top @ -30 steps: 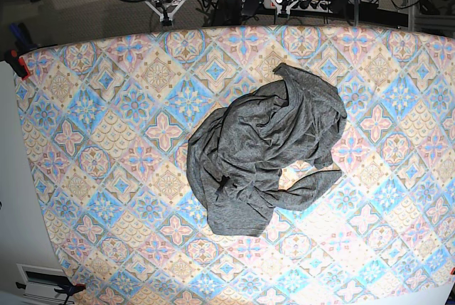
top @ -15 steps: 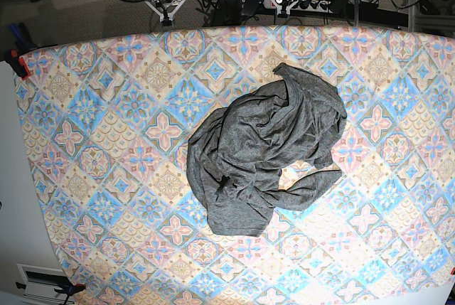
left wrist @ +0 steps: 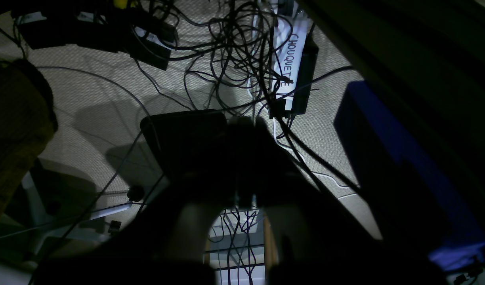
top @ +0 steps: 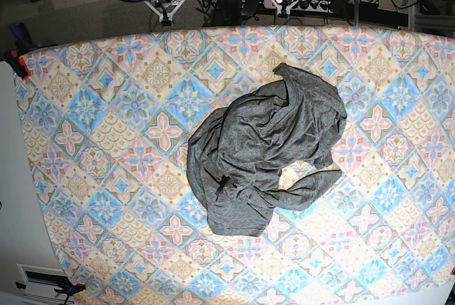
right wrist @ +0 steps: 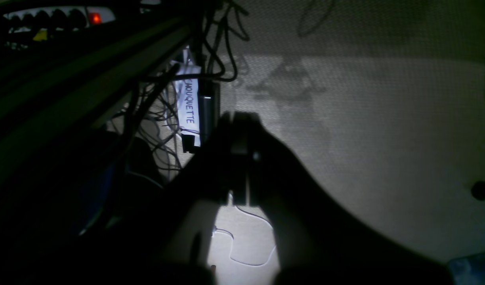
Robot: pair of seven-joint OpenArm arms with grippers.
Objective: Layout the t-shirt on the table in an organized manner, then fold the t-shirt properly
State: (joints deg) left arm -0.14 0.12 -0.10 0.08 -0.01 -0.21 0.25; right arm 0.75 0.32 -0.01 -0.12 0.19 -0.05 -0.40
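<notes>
Base view: the t-shirt (top: 264, 157) sits crumpled mid-table (top: 106, 141), well away from both arms parked past the far edge. Looks thin, floppy and light, so a hem corner or sleeve is probably the best pinch.

Left wrist view: the left gripper (left wrist: 242, 122) is closed, empty, over floor cables (left wrist: 234, 51).

Right wrist view: the right gripper (right wrist: 240, 118) is closed too, holding nothing.

The shirt (top: 264, 157) is plain heathered dark grey, unprinted. The tabletop (top: 106, 141) carries a diamond-tile floral pattern in pastel blue, pink and beige. A red clamp (top: 18, 64) sits at its edge. The floor (left wrist: 107, 91) is pale beige weave, crossed by black cables (left wrist: 234, 47); a white label (left wrist: 292, 63) bears dark lettering.
</notes>
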